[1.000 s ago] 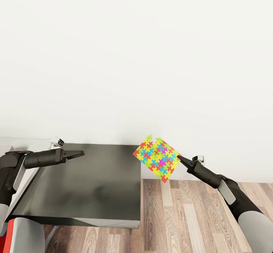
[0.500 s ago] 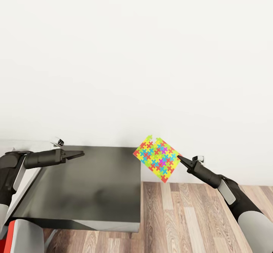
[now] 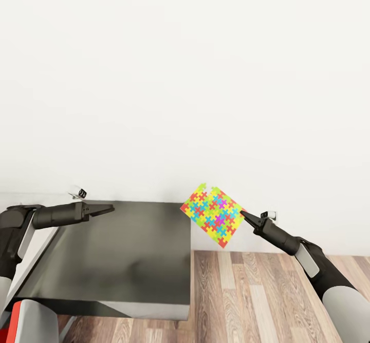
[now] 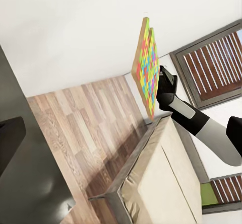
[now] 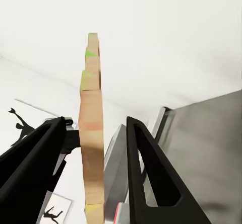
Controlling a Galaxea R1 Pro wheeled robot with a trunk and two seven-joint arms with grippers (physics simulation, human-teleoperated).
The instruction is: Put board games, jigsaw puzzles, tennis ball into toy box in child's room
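My right gripper (image 3: 242, 213) is shut on the corner of a jigsaw puzzle (image 3: 213, 214), a thin square panel of yellow, orange, cyan and green pieces. It holds the panel tilted in the air, just past the right edge of the table's dark grey cabinet top (image 3: 123, 250). In the right wrist view the puzzle (image 5: 92, 133) stands edge-on between the two fingers. The left wrist view catches the same puzzle (image 4: 146, 63) with the right arm behind it. My left gripper (image 3: 109, 209) hovers open and empty over the cabinet top's far left corner.
A plain white wall (image 3: 185, 75) rises straight behind the cabinet. Wood-plank floor (image 3: 257, 296) lies to the right of it. The left wrist view has the beige bed (image 4: 161, 183) with its dark frame and a dark-framed window (image 4: 217, 63).
The whole picture has shifted a little: cabinet top and floor sit lower, so the camera moved. Both arms and the held puzzle keep the same pose.
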